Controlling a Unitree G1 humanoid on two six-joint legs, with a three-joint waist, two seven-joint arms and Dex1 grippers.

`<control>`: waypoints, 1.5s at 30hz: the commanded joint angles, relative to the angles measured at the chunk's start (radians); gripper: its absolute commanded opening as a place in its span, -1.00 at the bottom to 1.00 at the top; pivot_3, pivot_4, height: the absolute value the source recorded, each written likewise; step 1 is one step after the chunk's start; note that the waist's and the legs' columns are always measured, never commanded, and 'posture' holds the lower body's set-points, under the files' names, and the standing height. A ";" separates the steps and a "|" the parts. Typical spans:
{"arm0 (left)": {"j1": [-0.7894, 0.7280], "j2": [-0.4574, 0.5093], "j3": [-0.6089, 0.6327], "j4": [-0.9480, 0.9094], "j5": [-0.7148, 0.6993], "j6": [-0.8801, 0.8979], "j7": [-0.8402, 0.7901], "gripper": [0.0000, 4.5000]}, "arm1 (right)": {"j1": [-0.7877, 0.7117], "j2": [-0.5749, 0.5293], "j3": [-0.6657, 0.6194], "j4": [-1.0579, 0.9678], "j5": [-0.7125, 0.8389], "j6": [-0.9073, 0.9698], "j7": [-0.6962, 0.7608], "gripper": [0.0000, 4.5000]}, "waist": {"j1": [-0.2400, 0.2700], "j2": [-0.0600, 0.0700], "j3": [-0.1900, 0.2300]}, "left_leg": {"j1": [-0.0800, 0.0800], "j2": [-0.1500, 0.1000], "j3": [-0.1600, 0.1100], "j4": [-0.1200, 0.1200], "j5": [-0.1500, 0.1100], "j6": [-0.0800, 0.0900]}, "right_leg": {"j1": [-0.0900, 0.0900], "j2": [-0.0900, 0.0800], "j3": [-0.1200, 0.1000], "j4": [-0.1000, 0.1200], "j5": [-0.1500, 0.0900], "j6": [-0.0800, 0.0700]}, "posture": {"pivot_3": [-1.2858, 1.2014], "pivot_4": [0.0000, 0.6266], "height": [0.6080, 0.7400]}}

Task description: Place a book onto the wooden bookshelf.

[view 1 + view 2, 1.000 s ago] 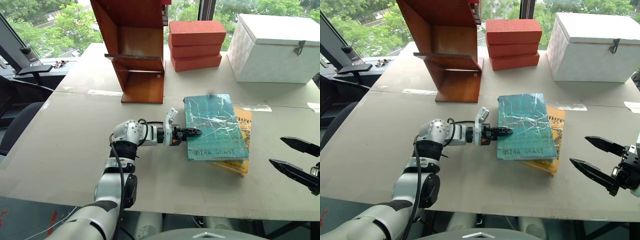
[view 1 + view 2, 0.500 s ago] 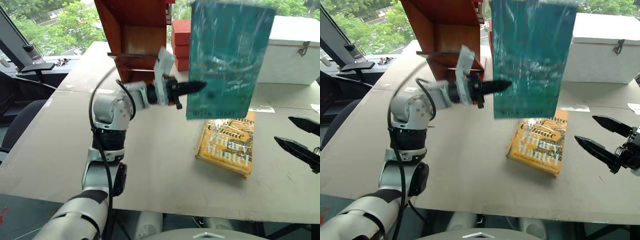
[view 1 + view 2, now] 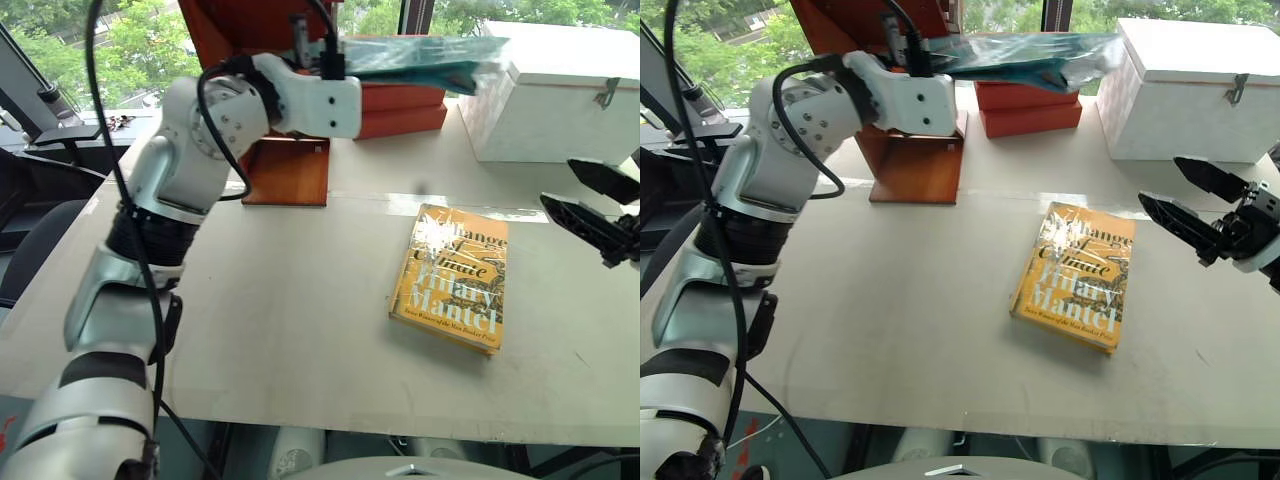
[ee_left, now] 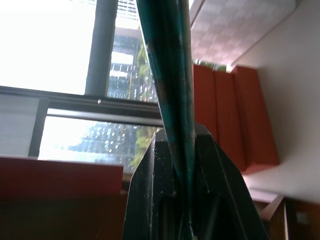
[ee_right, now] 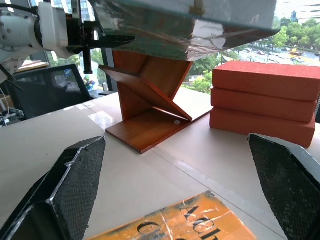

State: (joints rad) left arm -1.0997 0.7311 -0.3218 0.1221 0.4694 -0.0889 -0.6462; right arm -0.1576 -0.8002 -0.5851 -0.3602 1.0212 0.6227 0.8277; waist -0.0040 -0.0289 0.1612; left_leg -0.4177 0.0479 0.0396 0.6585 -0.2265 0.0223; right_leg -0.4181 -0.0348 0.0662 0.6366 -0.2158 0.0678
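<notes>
The left gripper (image 4: 182, 200) pinched the book (image 3: 420, 58) by one edge, holding it roughly level in the air beside the wooden bookshelf (image 3: 265, 90), above the tabletop (image 3: 300, 330). The right gripper (image 3: 1188, 200) hovered with fingers spread.

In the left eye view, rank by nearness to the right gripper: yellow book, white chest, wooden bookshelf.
From the right gripper:
1. White chest, just behind the gripper at the table's far right.
2. Yellow book, flat on the table, toward the middle. It and the chest are nearly too close to call.
3. Wooden bookshelf, far across, by the window.
</notes>
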 commanded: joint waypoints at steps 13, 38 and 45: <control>0.046 0.125 0.002 -0.008 0.338 0.227 -0.030 -0.98 | -0.145 0.002 0.046 0.060 0.021 -0.006 0.005 1.00 | -0.008 -0.002 0.001 | -0.001 0.000 0.000 0.000 0.000 0.000 | -0.001 0.000 -0.001 0.001 0.000 0.004 | 0.03 -0.52 0.69; 0.134 0.041 0.074 -0.112 0.410 0.488 -0.020 0.93 | -0.124 0.021 0.038 0.059 -0.005 -0.031 0.010 1.00 | -0.008 -0.002 0.001 | -0.001 0.001 0.000 0.000 0.000 0.000 | -0.003 0.000 0.000 0.005 0.000 0.004 | 0.03 -0.52 0.69; 0.259 0.076 0.174 -0.263 0.407 0.594 -0.061 0.93 | -0.087 0.018 0.022 0.061 -0.011 -0.043 0.022 1.00 | -0.010 -0.002 0.001 | 0.000 0.001 0.000 0.000 0.000 0.000 | -0.003 0.001 0.000 0.006 0.000 0.004 | 0.03 -0.52 0.69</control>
State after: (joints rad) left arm -0.8243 0.7907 -0.1909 -0.0772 0.8624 0.4873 -0.7054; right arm -0.2407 -0.7780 -0.5259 -0.2875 1.0027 0.6043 0.8444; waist -0.0139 -0.0306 0.1625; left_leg -0.4181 0.0485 0.0392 0.6589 -0.2264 0.0224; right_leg -0.4210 -0.0342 0.0658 0.6427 -0.2153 0.0714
